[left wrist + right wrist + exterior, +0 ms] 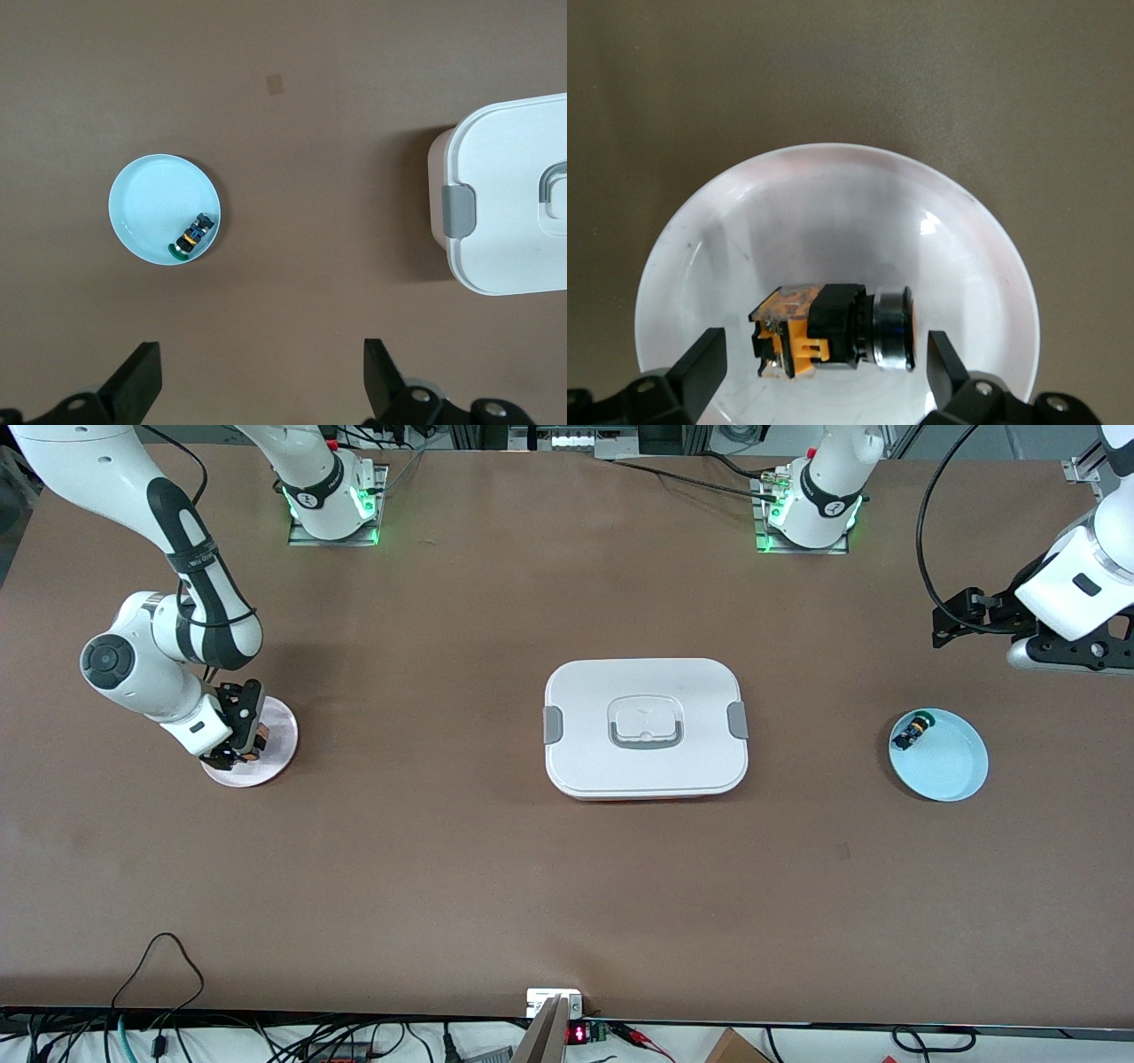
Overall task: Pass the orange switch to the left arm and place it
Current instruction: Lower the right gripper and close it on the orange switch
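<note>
The right pincer point(237, 737) hangs low over the pale pink round plate point(276, 726) at the right arm's end of the brown bench point(443, 868), its black fingers point(700, 363) spread wide with nothing between them. In the right wrist view the small black push-button switch with orange body and orange cap point(833, 329) lies on its side in that plate, straddled by the two fingers but not touched. To do the pickup well, I judge the pincer should come straight down and close lengthwise on the two ends of the switch, the rounded cap included, since a cylinder lying flat on a smooth plate may roll or skid. The lift should then go high enough to pass over the large flat white lidded box with grey side clips point(647, 728) at the bench's centre.

The right arm is folded sharply, wrist pointing down at the plate. The left pincer point(257, 381) waits open and empty, up over the left arm's end, near the light blue round plate point(952, 766) holding a small black switch with blue and yellow parts point(912, 732).
</note>
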You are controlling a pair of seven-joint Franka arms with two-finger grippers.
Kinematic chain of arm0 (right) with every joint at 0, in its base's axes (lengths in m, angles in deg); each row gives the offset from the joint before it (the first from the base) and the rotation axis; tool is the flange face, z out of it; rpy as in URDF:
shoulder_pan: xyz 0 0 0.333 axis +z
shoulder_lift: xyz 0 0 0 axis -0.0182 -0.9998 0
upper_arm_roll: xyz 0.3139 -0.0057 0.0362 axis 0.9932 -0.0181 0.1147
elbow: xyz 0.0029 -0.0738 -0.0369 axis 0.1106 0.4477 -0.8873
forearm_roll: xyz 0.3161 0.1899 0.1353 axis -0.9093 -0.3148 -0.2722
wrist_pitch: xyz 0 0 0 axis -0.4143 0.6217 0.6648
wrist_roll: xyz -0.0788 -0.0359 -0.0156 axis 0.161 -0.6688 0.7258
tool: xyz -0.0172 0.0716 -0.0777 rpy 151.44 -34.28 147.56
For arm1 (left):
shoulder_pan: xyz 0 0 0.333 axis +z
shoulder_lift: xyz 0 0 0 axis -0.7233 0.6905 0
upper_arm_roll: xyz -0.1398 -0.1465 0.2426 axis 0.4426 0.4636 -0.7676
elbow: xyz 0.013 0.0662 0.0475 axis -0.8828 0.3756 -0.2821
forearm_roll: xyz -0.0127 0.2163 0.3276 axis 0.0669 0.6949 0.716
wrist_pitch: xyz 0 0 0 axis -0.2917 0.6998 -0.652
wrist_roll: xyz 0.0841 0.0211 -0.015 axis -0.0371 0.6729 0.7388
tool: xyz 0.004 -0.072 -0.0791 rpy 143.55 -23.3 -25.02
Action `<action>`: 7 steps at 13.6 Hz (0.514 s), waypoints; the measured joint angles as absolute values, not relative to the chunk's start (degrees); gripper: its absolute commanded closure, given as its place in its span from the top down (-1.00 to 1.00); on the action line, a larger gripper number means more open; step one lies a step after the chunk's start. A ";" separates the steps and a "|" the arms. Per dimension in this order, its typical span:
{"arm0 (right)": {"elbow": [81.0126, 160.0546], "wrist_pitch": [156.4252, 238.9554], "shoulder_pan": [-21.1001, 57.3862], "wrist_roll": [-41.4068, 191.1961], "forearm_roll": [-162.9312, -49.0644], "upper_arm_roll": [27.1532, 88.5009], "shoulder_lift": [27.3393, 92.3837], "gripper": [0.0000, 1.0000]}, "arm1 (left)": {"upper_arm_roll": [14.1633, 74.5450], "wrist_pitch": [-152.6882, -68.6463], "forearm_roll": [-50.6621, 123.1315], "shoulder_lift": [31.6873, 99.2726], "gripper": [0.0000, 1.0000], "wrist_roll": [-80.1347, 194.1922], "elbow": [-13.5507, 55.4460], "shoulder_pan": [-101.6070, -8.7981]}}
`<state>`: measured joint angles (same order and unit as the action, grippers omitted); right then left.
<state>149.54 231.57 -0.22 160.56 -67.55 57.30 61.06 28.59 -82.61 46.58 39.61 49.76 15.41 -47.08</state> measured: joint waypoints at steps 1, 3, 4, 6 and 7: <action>149.58 231.98 -0.22 160.56 -67.56 57.30 60.99 1.00 | 28.58 -82.60 46.58 39.61 1.00 49.76 15.41 -47.07; 149.59 232.20 -0.22 160.56 -67.56 57.30 60.87 1.00 | 28.51 -82.58 46.58 39.61 1.00 49.76 15.41 -47.01; 149.60 232.23 -0.22 160.55 -67.57 57.31 60.81 1.00 | 28.48 -82.57 46.58 39.61 1.00 49.76 15.41 -46.94; 149.78 232.28 -0.22 160.52 -67.58 57.31 60.67 1.00 | 28.49 -82.56 46.58 39.61 1.00 49.76 15.41 -46.94; 149.91 232.34 -0.22 160.50 -67.63 57.31 60.64 1.00 | 28.49 -82.56 46.58 39.61 1.00 49.76 15.41 -46.94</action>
<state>149.91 232.34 -0.22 160.50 -67.63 57.31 60.64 28.49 -82.56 46.58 39.61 49.76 15.41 -46.94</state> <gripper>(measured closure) 0.000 0.000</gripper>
